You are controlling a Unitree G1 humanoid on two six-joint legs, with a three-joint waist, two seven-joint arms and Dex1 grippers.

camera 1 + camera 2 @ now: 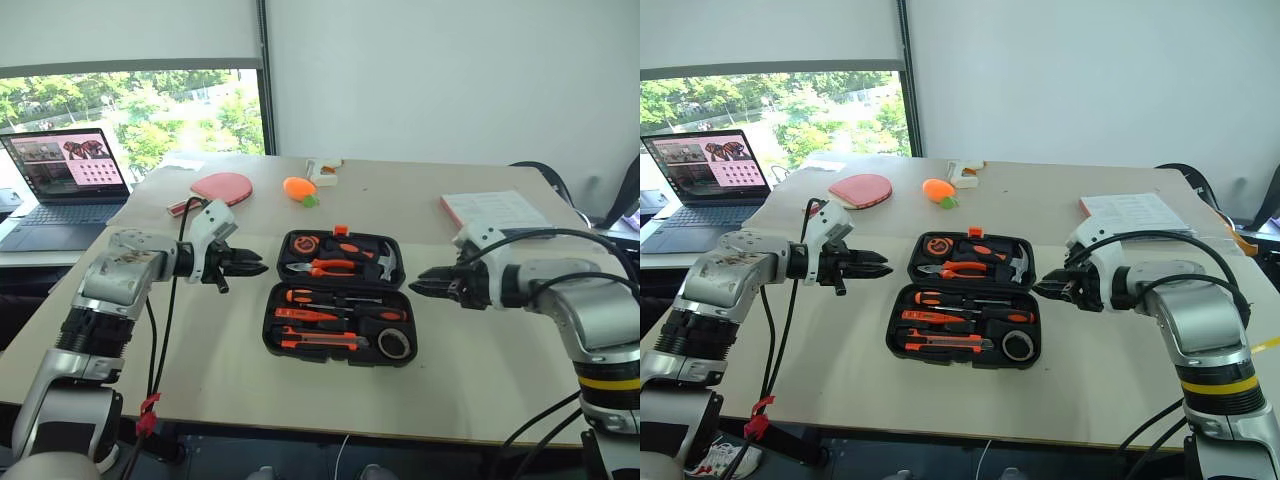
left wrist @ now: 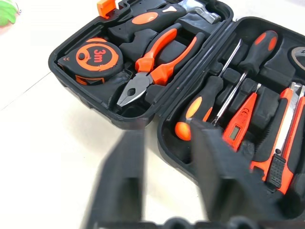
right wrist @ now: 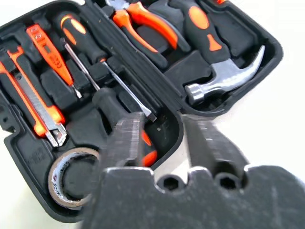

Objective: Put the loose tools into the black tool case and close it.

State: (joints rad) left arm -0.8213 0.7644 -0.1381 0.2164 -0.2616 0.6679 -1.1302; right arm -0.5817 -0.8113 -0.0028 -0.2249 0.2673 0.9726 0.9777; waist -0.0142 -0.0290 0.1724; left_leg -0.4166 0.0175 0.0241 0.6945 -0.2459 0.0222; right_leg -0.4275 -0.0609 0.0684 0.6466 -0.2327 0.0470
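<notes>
Tape measure (image 2: 95,58) reads "3m"; orange tester (image 2: 240,130) print illegible, maybe

"3m" stands in black on the orange face of the tape measure (image 2: 93,59), in the case half just beyond the left gripper's (image 2: 164,157) fingertips.

Daylight came from the window (image 1: 140,115) behind the laptop (image 1: 65,180); the table (image 1: 450,370) was evenly bright, with soft shadows. Head views were sharp. Wrist views had both grippers' fingers (image 2: 119,186) (image 3: 125,143) motion-blurred, with glare on the hammer head (image 3: 228,76).
</notes>
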